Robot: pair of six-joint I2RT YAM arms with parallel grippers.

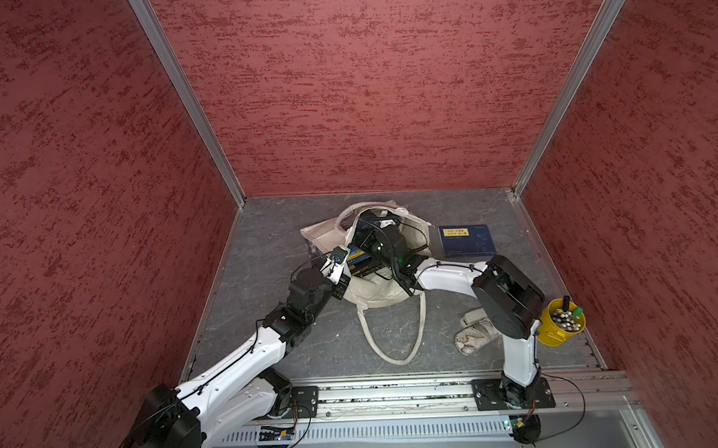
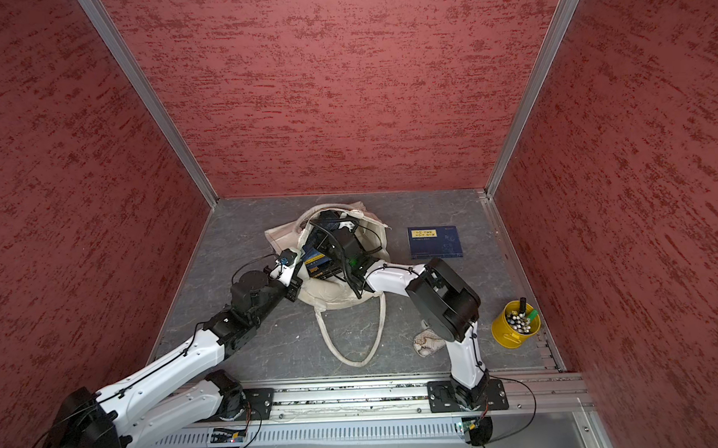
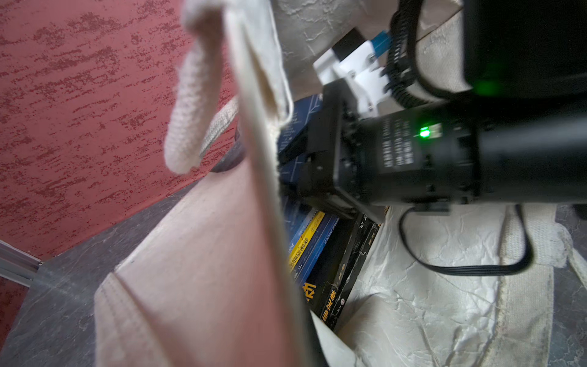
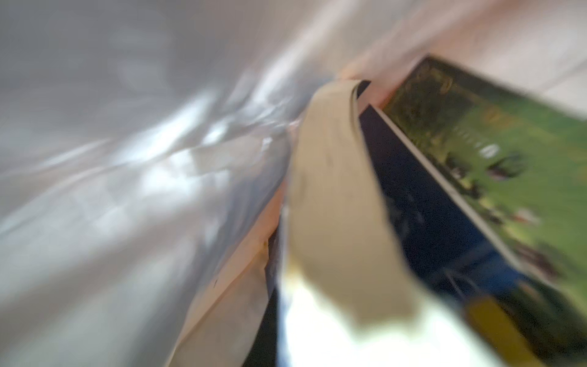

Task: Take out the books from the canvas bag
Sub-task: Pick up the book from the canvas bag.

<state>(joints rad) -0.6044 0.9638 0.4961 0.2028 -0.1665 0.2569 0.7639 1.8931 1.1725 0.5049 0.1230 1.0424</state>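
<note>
The job looked partly done. One dark blue square book with a yellow label (image 1: 467, 240) already lay flat on the grey worktop (image 1: 300, 358). It was well apart from the cream-white canvas bag (image 1: 377, 293), on the right arm's side. More books were in the bag: a stack of thin paperbacks with yellow, blue and black spines (image 3: 320, 254) lay inside its open mouth.

The step in hand looked like grabbing the next book. The left end effector (image 1: 343, 284) was closed on the left rim of the bag and held the mouth open. The right end effector (image 1: 364, 233) was deep inside the bag, right by the stack. Its jaws were closed. But the cloth hid the tips and the right wrist view was blurred, so I could not tell if a book was pinched.

Next, I think the right arm needed to lift out slowly, clear of the rim and the long loop handles (image 1: 420, 326).
</note>
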